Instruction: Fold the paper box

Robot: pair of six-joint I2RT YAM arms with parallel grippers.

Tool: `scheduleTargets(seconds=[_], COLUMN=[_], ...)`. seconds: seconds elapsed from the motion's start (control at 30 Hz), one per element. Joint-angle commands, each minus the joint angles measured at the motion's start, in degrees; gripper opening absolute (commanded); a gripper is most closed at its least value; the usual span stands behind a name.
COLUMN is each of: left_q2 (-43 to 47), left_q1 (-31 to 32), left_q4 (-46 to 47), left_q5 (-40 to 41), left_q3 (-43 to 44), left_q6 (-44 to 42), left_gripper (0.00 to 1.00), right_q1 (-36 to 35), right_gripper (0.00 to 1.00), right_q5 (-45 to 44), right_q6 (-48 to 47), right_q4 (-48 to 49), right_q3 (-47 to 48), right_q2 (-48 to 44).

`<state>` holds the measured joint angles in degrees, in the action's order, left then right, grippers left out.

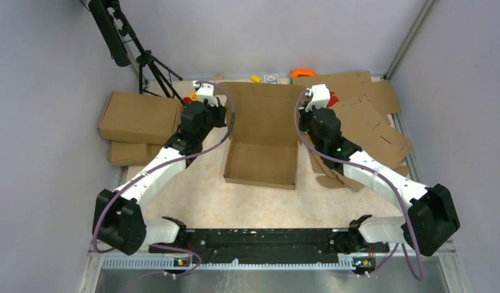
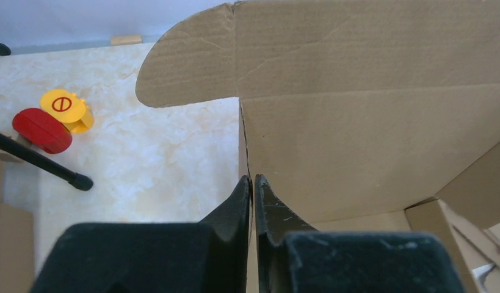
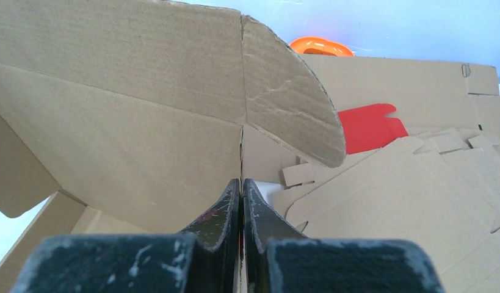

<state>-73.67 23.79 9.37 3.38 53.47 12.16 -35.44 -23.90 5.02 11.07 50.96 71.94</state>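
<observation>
Top external, paper box btwn left gripper, right gripper, prob. pinched

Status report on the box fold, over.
Left gripper shut on paper box, left side; right gripper shut on right side. Tray walls up, lid open. Loose cardboard sheets heaped right, under right arm.

White link shells, black joints on L arm & R arm. Purple cable looped along each, base to wrist. Bulky black shoulder blocks. White cam housings at wrists. Green LED on R forearm. L gripper, R gripper: matte-black tapered fingers, pale scuffs.
</observation>
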Motion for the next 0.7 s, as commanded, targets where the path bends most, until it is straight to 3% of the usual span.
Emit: scheduleTargets(seconds=[0.0,0.2,0.37,0.67], left_q2=[-0.7,-1.0,1.3,-1.9], left_q1=[0.0,0.0,0.0,0.0], left_q4=[0.1,1.4,9.8,16.0], left_q5=[-1.1,-0.8,-1.7,1.1], left_q3=[0.6,-0.2,-4.8,-3.3], left_q6=[-2.3,-3.9,-5.4,-6.3], left_gripper=[0.02,0.0,0.0,0.0], right_q1=[0.2,0.2,-0.3,-1.0], right_gripper=[0.0,0.0,0.0,0.0], right_q5=[0.8,0.0,-3.4,-11.6], right_q6=[-0.6,2.0,4.7,3.9], right_q4=[3.7,5.3,7.8,21.4], right_q3=[-0.4,0.2,3.1,4.9], right_q2=[-1.9,-0.8,2.1,8.9])
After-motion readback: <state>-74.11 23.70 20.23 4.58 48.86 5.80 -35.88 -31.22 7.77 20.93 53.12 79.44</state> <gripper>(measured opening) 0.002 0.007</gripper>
